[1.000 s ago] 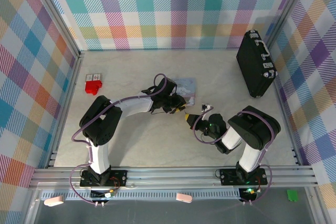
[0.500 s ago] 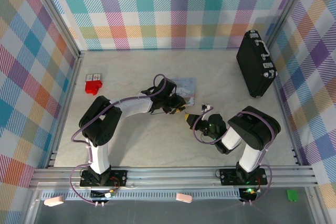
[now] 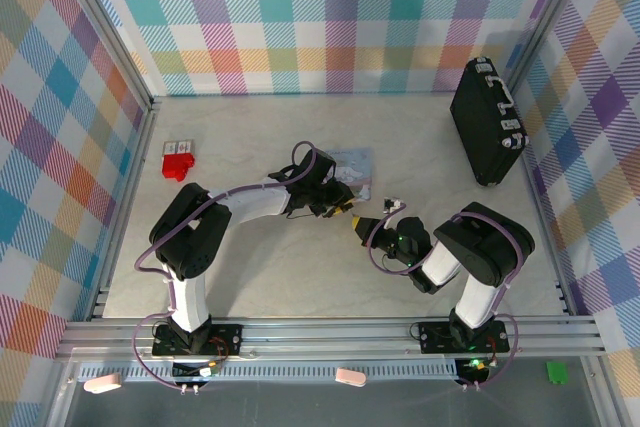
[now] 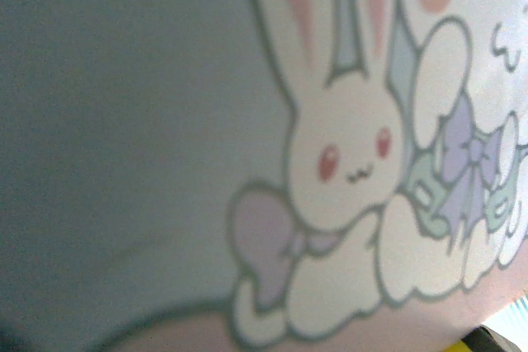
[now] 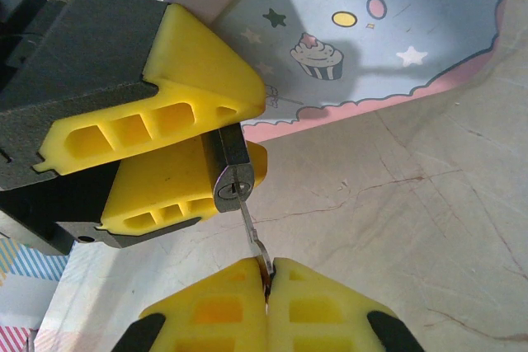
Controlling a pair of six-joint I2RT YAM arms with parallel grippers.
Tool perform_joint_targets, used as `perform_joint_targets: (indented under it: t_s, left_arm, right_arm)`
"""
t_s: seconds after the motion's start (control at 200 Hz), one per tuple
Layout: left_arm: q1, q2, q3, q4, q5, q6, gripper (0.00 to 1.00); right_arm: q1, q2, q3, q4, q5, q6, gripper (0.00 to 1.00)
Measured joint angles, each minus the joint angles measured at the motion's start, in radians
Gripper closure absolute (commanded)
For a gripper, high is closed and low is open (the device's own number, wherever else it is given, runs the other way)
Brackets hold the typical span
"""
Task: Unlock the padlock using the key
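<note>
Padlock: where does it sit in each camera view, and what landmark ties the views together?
Top external: padlock near mid-frame, just below the tin in the picture, very small.
Right wrist: left of centre, between the fingers of the left gripper, key in its keyway.
Left wrist: close-up of the tin's bunny print.
Shared landmark: the pastel-printed tin.
</note>
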Motion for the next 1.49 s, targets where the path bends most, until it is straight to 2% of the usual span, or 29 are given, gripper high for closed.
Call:
perform_joint_targets:
  t_s: [1.495]
  left_arm:
    - [-0.002, -0.005, -0.014, 0.020, -0.009, -0.020, 0.88]
  right_arm:
    - [0.040, 0.000, 0.003, -0.001, 0.061, 0.000, 1.00]
